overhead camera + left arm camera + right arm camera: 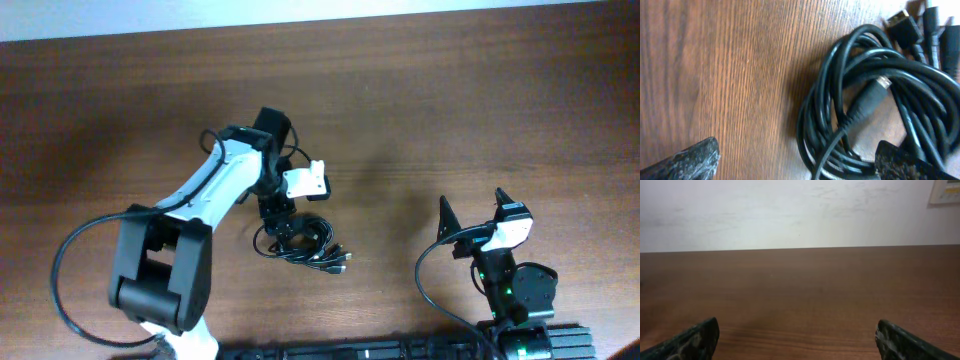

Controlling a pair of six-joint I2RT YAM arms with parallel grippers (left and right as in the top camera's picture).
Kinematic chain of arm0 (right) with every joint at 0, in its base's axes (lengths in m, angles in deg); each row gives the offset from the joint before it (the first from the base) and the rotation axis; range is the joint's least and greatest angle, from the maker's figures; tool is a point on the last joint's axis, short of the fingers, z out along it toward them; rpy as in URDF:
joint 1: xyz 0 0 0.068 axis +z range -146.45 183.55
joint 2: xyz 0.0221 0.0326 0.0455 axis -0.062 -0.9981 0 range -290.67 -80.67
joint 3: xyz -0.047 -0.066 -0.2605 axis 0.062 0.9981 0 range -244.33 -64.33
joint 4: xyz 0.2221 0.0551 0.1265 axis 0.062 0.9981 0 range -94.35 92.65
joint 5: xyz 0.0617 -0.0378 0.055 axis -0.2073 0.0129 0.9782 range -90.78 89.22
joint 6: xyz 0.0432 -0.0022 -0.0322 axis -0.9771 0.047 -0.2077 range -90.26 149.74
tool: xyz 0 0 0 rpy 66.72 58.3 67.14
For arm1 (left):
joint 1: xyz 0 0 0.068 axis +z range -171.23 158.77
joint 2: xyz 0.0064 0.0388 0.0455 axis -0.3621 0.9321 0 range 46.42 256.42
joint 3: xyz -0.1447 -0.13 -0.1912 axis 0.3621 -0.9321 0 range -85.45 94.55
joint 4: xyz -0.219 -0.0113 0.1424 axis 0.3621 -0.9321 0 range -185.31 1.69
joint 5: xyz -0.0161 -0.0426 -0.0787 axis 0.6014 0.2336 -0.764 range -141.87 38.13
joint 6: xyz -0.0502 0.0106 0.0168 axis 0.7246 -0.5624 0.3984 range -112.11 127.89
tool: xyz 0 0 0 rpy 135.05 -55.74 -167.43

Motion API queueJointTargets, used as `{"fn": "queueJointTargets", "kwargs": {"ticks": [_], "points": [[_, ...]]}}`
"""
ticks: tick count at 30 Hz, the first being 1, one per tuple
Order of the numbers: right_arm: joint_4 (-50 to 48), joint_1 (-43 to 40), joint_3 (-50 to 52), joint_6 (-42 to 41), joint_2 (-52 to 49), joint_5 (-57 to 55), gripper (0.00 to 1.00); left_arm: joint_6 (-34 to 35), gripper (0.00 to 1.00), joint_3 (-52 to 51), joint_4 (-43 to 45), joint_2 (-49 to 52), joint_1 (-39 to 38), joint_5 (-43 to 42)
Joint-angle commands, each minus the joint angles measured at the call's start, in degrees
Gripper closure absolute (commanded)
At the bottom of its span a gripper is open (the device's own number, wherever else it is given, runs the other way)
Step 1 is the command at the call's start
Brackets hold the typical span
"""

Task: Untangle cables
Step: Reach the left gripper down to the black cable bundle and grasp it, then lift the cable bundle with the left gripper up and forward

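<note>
Overhead + both wrist views. We read the step in hand as the approach to a first grasp. The L tool [283,226] hangs just above the cables [860,115], jaws wide, nothing gripped. The cables lie as one black coil on the worktop [450,90], btw. the two arm bases and nearer the L one. Several loops run round together, and the plugs [912,25] fan out at one edge. One metal-tipped plug [875,95] lies across the coil's middle, on top of the loops. In the L wrist view one finger [690,160] sits over bare wood, the other [905,162] over the coil's rim. Whether that one touches a cord we cannot tell.

The R tool [474,215] stands well apart from the coil, jaws also wide & empty. Its wrist view shows only bare worktop and a pale wall [790,210], w/ the corner of a sheet [945,190] at the upper edge.

We judge the task barely begun: no cord lies free of the coil. The next move, as we see it, calls for closing on the whole bundle, not one cord or plug only. A shift toward the top plug or the fanned ends seems apt, and the R tool can stay where it is.

In the way: the loops overlap tightly, so a single strand is hard to isolate. The L tool's own body overhangs the coil in the overhead view, partly hiding the fingertips.
</note>
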Motion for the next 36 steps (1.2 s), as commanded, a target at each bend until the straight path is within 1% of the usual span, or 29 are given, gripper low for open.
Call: {"fn": "queueJointTargets", "kwargs": {"ticks": [1, 5, 6, 7, 8, 9, 10, 15, 17, 21, 24, 26, 30, 31, 32, 33, 34, 35, 36], "points": [[0.3, -0.4, 0.3, -0.2, 0.4, -0.1, 0.01, -0.8, 0.01, -0.5, 0.1, 2.5, -2.8, 3.6], [0.3, -0.4, 0.3, -0.2, 0.4, -0.1, 0.01, -0.8, 0.02, -0.5, 0.4, 6.2, -5.8, 3.8], [0.3, -0.4, 0.3, -0.2, 0.4, -0.1, 0.01, -0.8, 0.05, -0.5, 0.8, 6.7, -6.2, 3.8], [0.3, -0.4, 0.3, -0.2, 0.4, -0.1, 0.01, -0.8, 0.12, -0.5, 1.4, 7.0, -6.4, 3.9], [0.3, -0.4, 0.3, -0.2, 0.4, -0.1, 0.01, -0.8, 0.30, -0.5, 1.8, 7.1, -6.6, 3.9], [0.3, -0.4, 0.3, -0.2, 0.4, -0.1, 0.01, -0.8, 0.67, -0.5, 2.5, 7.0, -6.6, 3.8], [0.3, -0.4, 0.3, -0.2, 0.4, -0.1, 0.01, -0.8, 1.00, -0.5, 3.1, 7.0, -6.6, 3.8], [0.3, -0.4, 0.3, -0.2, 0.4, -0.1, 0.01, -0.3, 1.00, 1.0, 4.4, 7.0, -6.6, 3.8], [0.3, -0.4, 0.3, -0.2, 0.4, -0.1, 0.01, 1.4, 1.00, 3.5, 4.8, 7.0, -6.6, 3.8], [0.3, -0.4, 0.3, -0.2, 0.4, -0.1, 0.01, 8.5, 1.00, 13.7, 5.0, 7.0, -6.5, 3.8], [0.3, -0.4, 0.3, -0.2, 0.4, -0.1, 0.01, 12.4, 1.00, 23.6, 6.6, 7.0, -6.5, 4.3], [0.3, -0.4, 0.3, -0.2, 0.4, -0.1, 0.01, 17.6, 1.00, 29.7, 8.4, 7.0, -6.3, 5.6], [0.3, -0.4, 0.3, -0.2, 0.4, -0.1, 0.01, 25.3, 1.00, 36.2, 9.4, 7.0, -6.0, 5.5], [0.3, -0.4, 0.3, -0.2, 0.4, -0.1, 0.01, 29.0, 1.00, 37.6, 9.3, 6.9, -5.9, 5.5], [0.3, -0.4, 0.3, -0.2, 0.4, -0.1, 0.01, 35.5, 1.00, 38.8, 9.4, 6.6, -5.7, 5.1], [0.3, -0.4, 0.3, -0.2, 0.4, -0.1, 0.01, 43.9, 1.00, 39.9, 9.7, 6.3, -5.3, 2.3], [0.3, -0.4, 0.3, -0.2, 0.4, -0.1, 0.01, 50.1, 1.00, 40.4, 10.2, 5.9, -4.8, -0.9], [0.3, -0.4, 0.3, -0.2, 0.4, -0.1, 0.01, 56.7, 1.00, 40.7, 11.5, 5.5, -4.0, -6.5], [0.3, -0.4, 0.3, -0.2, 0.4, -0.1, 0.01, 59.3, 1.00, 40.7, 12.6, 5.2, -3.4, -12.7]]}}
